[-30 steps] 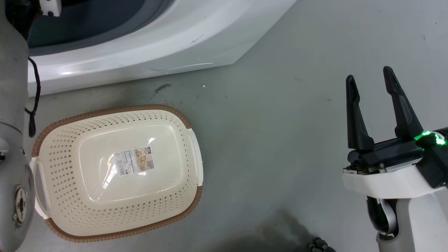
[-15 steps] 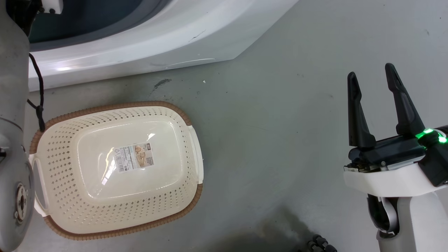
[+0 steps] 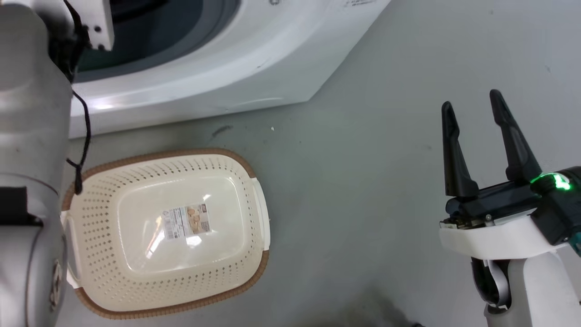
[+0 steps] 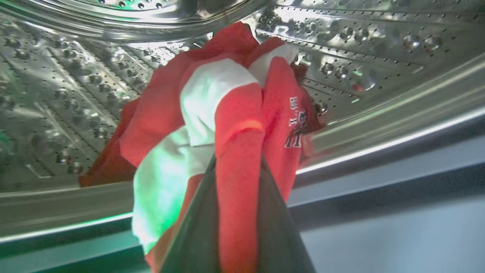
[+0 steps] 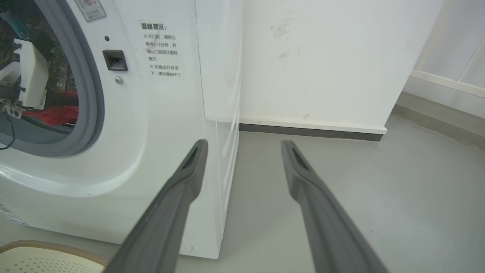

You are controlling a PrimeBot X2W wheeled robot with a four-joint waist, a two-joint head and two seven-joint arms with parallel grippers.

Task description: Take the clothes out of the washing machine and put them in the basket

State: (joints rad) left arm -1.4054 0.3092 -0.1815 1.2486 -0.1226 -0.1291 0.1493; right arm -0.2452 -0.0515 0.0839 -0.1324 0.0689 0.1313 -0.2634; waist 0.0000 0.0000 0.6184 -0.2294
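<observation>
Inside the washing machine's [image 3: 236, 59] steel drum [image 4: 57, 94], my left gripper [image 4: 237, 161] is shut on the red and white clothes [image 4: 212, 98]. The bunched fabric drapes over and between its dark fingers, lifted near the grey door gasket. Red fabric [image 5: 57, 113] also shows through the porthole in the right wrist view. The basket [image 3: 100, 213] sits on the floor below the washer front, with a label sticker and nothing else inside. My right gripper [image 3: 470, 99] hovers open over bare floor to the right of the basket, holding nothing.
My left forearm [image 3: 27, 136] runs up the head view's left edge into the porthole, with a black cable hanging from it. A white wall [image 5: 322, 57] with a dark skirting stands right of the washer. Grey floor [image 3: 354, 181] lies between the basket and my right gripper.
The head camera has shifted, so the washer and the basket sit lower and further right in the picture. More of the porthole and of my left forearm shows. The right gripper stays open.
</observation>
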